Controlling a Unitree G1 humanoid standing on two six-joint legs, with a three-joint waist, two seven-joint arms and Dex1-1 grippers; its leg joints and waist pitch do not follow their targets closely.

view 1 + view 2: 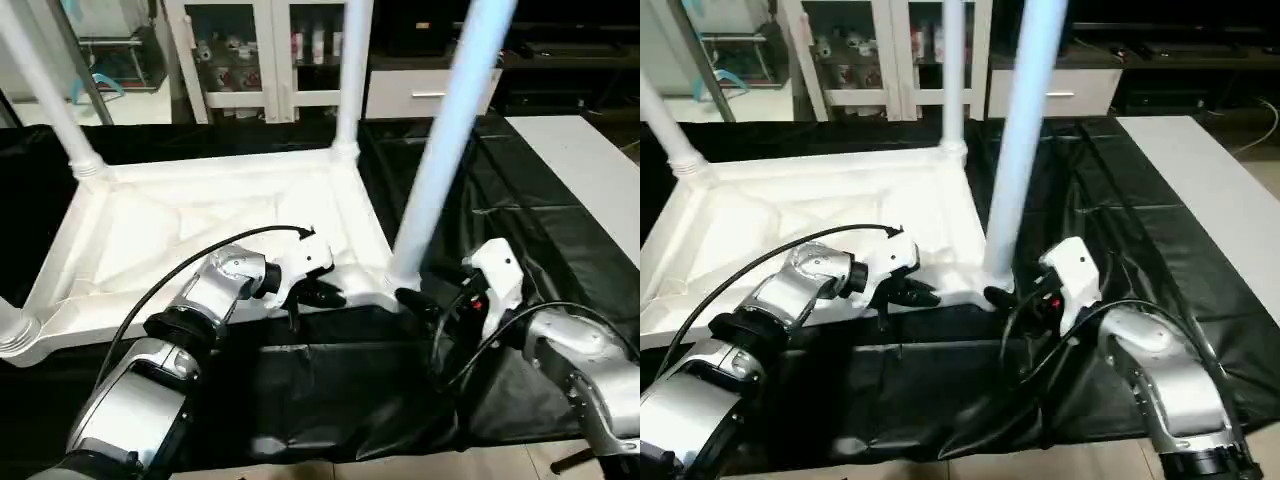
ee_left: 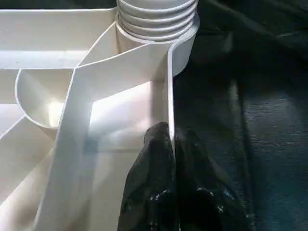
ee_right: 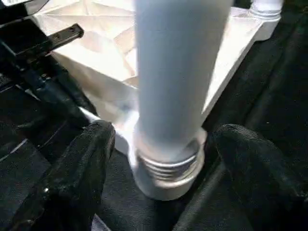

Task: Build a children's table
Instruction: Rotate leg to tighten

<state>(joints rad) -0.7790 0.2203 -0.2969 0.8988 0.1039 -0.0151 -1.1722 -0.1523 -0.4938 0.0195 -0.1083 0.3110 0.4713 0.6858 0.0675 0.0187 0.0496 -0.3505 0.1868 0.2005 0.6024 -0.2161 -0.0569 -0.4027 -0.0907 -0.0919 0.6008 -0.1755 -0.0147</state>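
Head views: the table top (image 1: 200,235) lies upside down on a black sheet (image 1: 520,200), ribbed underside facing up. Three legs stand upright in corner sockets: one at the far left corner (image 1: 45,85), one at the far right corner (image 1: 352,70), and one at the near right corner (image 1: 450,130). A further threaded socket piece (image 1: 15,335) shows at the near left corner. The left gripper (image 1: 322,294) sits at the near edge of the table top, close to the near right corner. The right gripper (image 1: 1015,298) is at the base of the near right leg, fingers low beside the socket. A white cabinet (image 1: 265,55) stands behind the work area, and a white board (image 1: 590,180) lies to the right beyond the sheet's edge.

Left wrist view: the left gripper (image 2: 172,144) has its two black fingers (image 2: 154,159) pressed together on the thin upright rim (image 2: 169,86) of the table top; the rim runs between them. The threaded end of a leg (image 2: 156,19) is seated in the corner socket beyond.

Right wrist view: the right gripper (image 3: 161,149) has its fingers (image 3: 84,163) spread wide apart, one on each side of the near right leg (image 3: 175,72), neither visibly touching it. The leg's threaded base (image 3: 168,166) sits in its socket.
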